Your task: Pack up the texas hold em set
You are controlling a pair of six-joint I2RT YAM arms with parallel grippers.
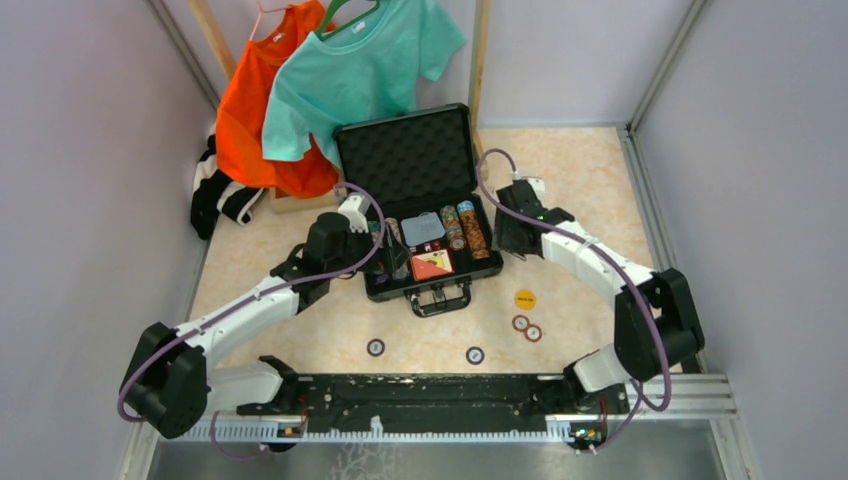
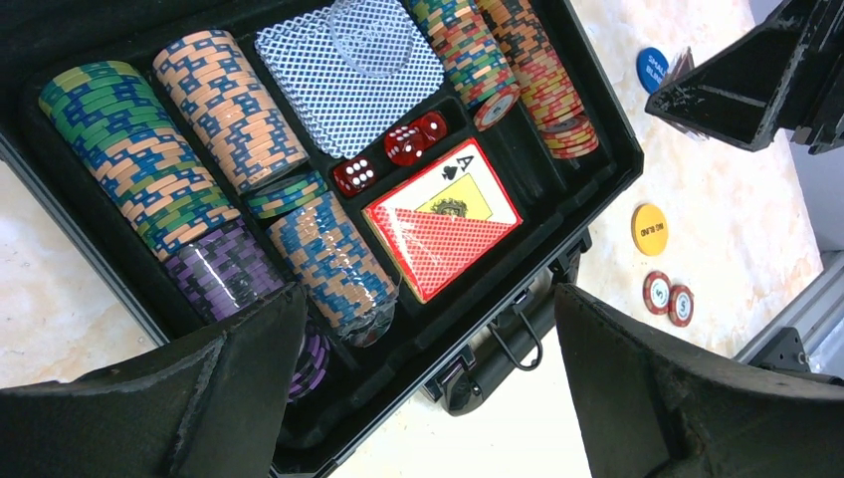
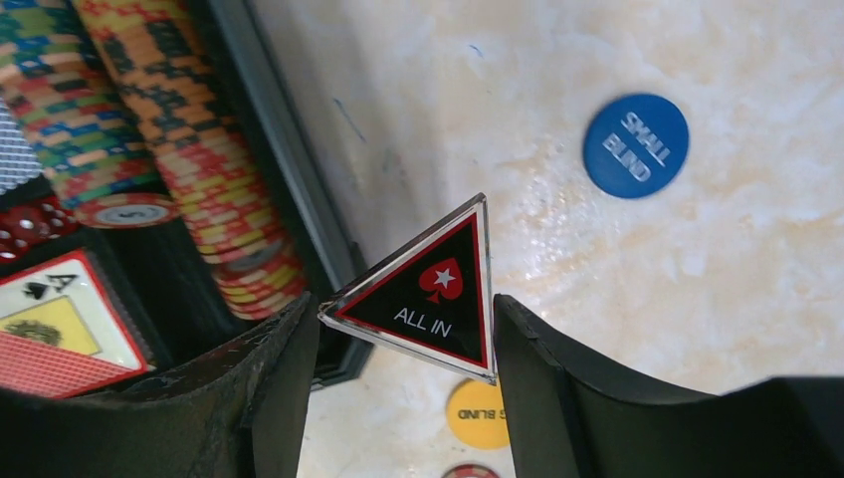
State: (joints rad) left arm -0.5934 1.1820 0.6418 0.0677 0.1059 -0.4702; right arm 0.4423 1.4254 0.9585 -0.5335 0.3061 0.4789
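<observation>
The black briefcase [image 1: 420, 292] lies open on the table with its foam lid [image 1: 405, 155] upright. It holds rows of chips [image 2: 139, 159], a blue-backed deck [image 2: 348, 75], a red card box [image 2: 443, 219] and red dice [image 2: 390, 154]. My left gripper [image 2: 428, 299] is open and empty over the case's front left corner [image 1: 380, 255]. My right gripper [image 3: 406, 309] is shut on a triangular "ALL IN" token [image 3: 428, 294], held above the table just right of the case [image 1: 508, 238]. A blue button [image 3: 635, 145] and a yellow button [image 1: 525, 299] lie on the table.
Two red chips [image 1: 527, 328] lie near the yellow button. Two more loose chips [image 1: 376, 347] [image 1: 475, 354] lie in front of the case. An orange shirt [image 1: 250, 110] and a teal shirt [image 1: 360, 70] hang behind the lid. Walls close both sides.
</observation>
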